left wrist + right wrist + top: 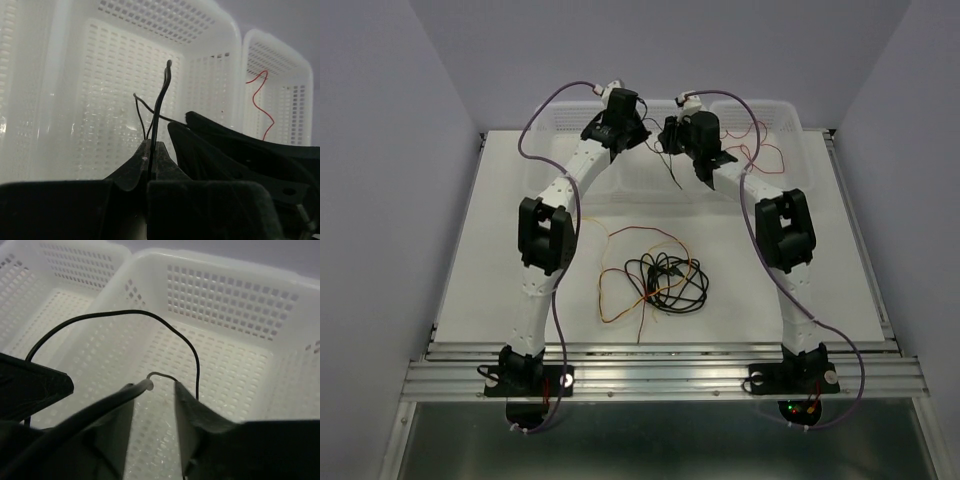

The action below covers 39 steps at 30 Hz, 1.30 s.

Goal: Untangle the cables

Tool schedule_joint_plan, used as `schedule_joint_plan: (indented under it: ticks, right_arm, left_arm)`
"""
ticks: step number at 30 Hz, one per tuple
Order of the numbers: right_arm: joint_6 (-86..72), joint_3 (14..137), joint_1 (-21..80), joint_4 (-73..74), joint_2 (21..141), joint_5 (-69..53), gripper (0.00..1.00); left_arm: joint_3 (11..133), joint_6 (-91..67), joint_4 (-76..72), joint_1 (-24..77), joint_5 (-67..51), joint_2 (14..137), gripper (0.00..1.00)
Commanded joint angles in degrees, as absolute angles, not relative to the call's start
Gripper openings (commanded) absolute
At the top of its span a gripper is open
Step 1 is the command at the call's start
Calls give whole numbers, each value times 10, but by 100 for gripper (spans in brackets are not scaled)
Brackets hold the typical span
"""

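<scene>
White tabletop (500, 300) is seen beneath both arms, and on it a tangle (655, 280) of thin black and yellow-orange cables is spread in loose loops. Nearer than the tangle, the arms are bolted to a metal rail (660, 375) at the table's edge. To either side of the tangle the left arm (545, 235) and the right arm (785, 235) are raised and bent inward, so that their wrists are brought close together beyond it. The left gripper (151, 146) is clamped on a black cable (161, 100), which is held upright between the closed fingers and curls at its top. Just beside it, the right gripper (152, 390) is held with its fingers parted. A pale-tipped cable end (145, 385) is seen at the tip of one finger, seemingly resting there rather than pinched, though the close view is blurred. A thin black loop (150, 313) is arched above those fingers; it may be the cable gripped by the left gripper. Beyond the tangle, beneath both grippers, a white perforated basket (125, 75) is set, with a second basket (280, 65) touching its side. A red cable (257, 95) is seen inside that second basket.
</scene>
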<state>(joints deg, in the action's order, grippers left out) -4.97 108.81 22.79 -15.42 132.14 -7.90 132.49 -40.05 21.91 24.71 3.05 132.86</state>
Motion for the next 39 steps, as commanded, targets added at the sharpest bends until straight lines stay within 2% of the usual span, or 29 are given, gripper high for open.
schedule_joint_plan:
  ticks: [1, 3, 6, 7, 9, 12, 18, 25, 30, 33, 39]
  right_arm:
    - [-83, 1089, 224, -77, 1291, -53, 53]
    - [-93, 1080, 224, -14, 1274, -49, 63]
    - [-108, 1107, 224, 84, 1270, -54, 66]
    - [-111, 1115, 224, 130, 1270, -57, 71]
    - [-119, 1127, 224, 183, 1262, -51, 75]
    - [-106, 1143, 224, 234, 1259, -32, 76]
    - [-56, 1228, 224, 355, 1295, 70, 77]
    - [12, 1222, 224, 352, 1297, 22, 78]
    - [47, 1212, 224, 355, 1281, 19, 79]
    - [62, 1216, 224, 369, 1275, 35, 80]
    - [89, 1174, 224, 396, 1222, 16, 82]
  left_arm:
    - [1369, -405, 183, 250, 16, 1317, 0]
    - [1368, -414, 186, 250, 20, 1326, 0]
    - [1366, -428, 197, 250, 47, 1336, 0]
    - [1366, -432, 199, 250, 54, 1339, 0]
    - [1370, -455, 210, 251, 64, 1349, 0]
    - [1371, -494, 223, 250, 72, 1356, 0]
    - [1370, -555, 197, 243, 3, 1337, 0]
    - [1366, -661, 178, 242, 28, 1306, 0]
    - [1394, -744, 120, 213, -47, 1340, 0]
    - [1440, -758, 131, 207, -19, 1354, 0]
    - [1412, -764, 126, 207, 50, 1328, 0]
